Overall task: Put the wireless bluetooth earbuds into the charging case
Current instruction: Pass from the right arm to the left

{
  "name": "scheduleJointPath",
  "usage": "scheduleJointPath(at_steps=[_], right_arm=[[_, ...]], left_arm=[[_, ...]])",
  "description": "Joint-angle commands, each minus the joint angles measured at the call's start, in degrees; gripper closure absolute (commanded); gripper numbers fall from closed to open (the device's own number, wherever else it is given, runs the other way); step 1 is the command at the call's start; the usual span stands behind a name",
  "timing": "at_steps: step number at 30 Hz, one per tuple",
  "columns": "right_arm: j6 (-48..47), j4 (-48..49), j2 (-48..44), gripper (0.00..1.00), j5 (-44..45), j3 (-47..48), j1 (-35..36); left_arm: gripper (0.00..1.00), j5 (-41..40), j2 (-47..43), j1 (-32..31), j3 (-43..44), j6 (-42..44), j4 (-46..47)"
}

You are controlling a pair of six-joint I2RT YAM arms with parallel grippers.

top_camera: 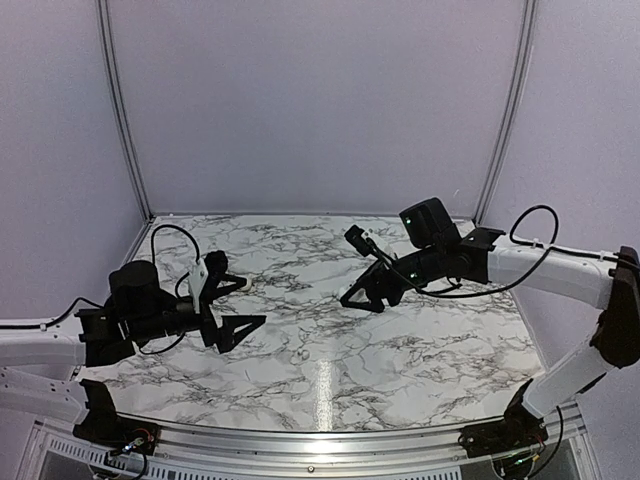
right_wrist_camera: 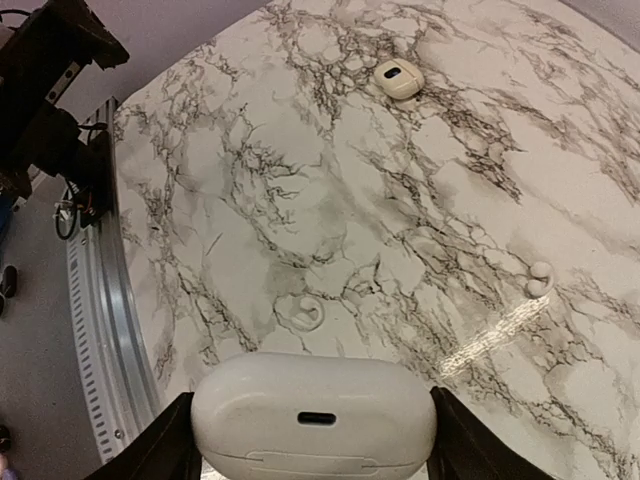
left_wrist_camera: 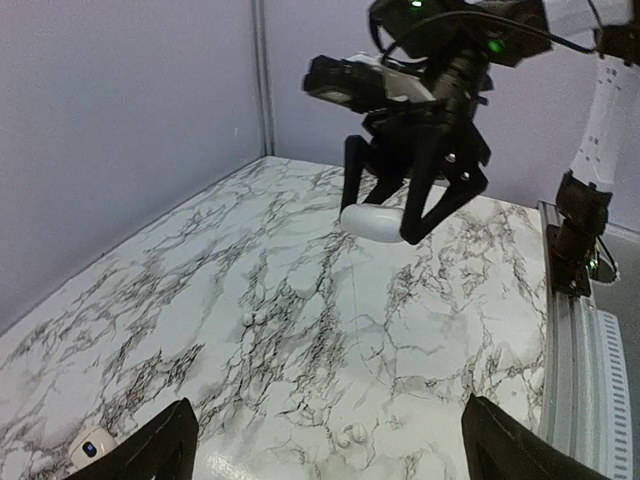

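Observation:
My right gripper (right_wrist_camera: 315, 435) is shut on the charging case (right_wrist_camera: 315, 400), a glossy white pebble with its lid closed and its port slot facing the camera, held above the table. The case also shows in the left wrist view (left_wrist_camera: 372, 220), between the right gripper's fingers (left_wrist_camera: 425, 205). A cream rounded block with a dark spot lies on the marble far from the case, and shows in the left wrist view (left_wrist_camera: 90, 447) by my left finger. The two small white earbuds (right_wrist_camera: 538, 279) (right_wrist_camera: 305, 312) lie on the table. My left gripper (left_wrist_camera: 330, 455) (top_camera: 252, 302) is open and empty above the marble.
A metal rail (right_wrist_camera: 100, 300) (left_wrist_camera: 580, 330) runs along the table's near edge. Purple walls (top_camera: 320, 100) close the back and sides. The left arm's dark body (right_wrist_camera: 50, 80) is at the upper left of the right wrist view.

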Motion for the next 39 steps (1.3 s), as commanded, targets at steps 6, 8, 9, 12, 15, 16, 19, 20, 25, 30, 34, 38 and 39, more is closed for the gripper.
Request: scheduleJointPath(at_steps=[6, 8, 9, 12, 15, 16, 19, 20, 25, 30, 34, 38, 39], right_arm=[[5.05, -13.78, -1.43, 0.48, -16.97, 4.75, 2.6], [5.92, -14.71, -1.41, 0.48, -19.21, 4.75, 3.0], [6.44, -14.91, -1.44, 0.48, -20.4, 4.69, 3.18], [7.8, -15.52, -1.01, 0.48, -22.63, 4.49, 4.19], [8.16, -16.46, -0.37, 0.48, -22.91, 4.58, 5.6], [8.27, -16.47, -0.01, 0.48, -22.96, 4.72, 6.44], [8.71, -16.38, 1.26, 0.48, -22.84, 5.33, 8.7], [8.77, -16.33, 1.71, 0.49, -22.94, 5.63, 9.28], [9.59, -15.17, 3.44, 0.49, -23.93, 6.71, 10.65], [10.26, -14.45, 4.47, 0.5, -24.92, 6.73, 11.22], [10.9, -13.7, 4.65, 0.5, -25.14, 6.69, 11.33], [11.18, -13.4, 5.06, 0.51, -25.72, 6.6, 11.39], [11.19, -13.35, 5.22, 0.51, -25.9, 6.52, 11.43]], left_arm=[[0.11, -11.83, 0.06, -15.52, 1.01, 22.15, -5.15], [0.12, -17.38, 2.64, -19.6, 2.97, 26.07, -7.25], [0.13, -19.28, 3.97, -21.14, 4.03, 27.55, -8.43], [0.16, -21.54, 7.2, -24.14, 7.52, 30.74, -10.99], [0.19, -19.89, 9.27, -24.85, 9.78, 31.71, -11.4], [0.2, -19.24, 9.96, -24.86, 10.59, 31.97, -11.69], [0.24, -16.83, 12.16, -24.94, 13.03, 32.51, -12.17], [0.25, -15.87, 12.91, -25.01, 13.97, 32.7, -12.22], [0.31, -13.51, 16.82, -25.83, 16.74, 34.31, -12.65], [0.37, -13.89, 19.44, -26.75, 19.45, 36.31, -15.15], [0.41, -14.93, 20.45, -27.42, 20.17, 37.64, -15.38], [0.46, -15.9, 21.63, -27.95, 21.09, 39.09, -16.27], [0.47, -16.02, 21.96, -28.06, 21.41, 39.37, -16.51]])
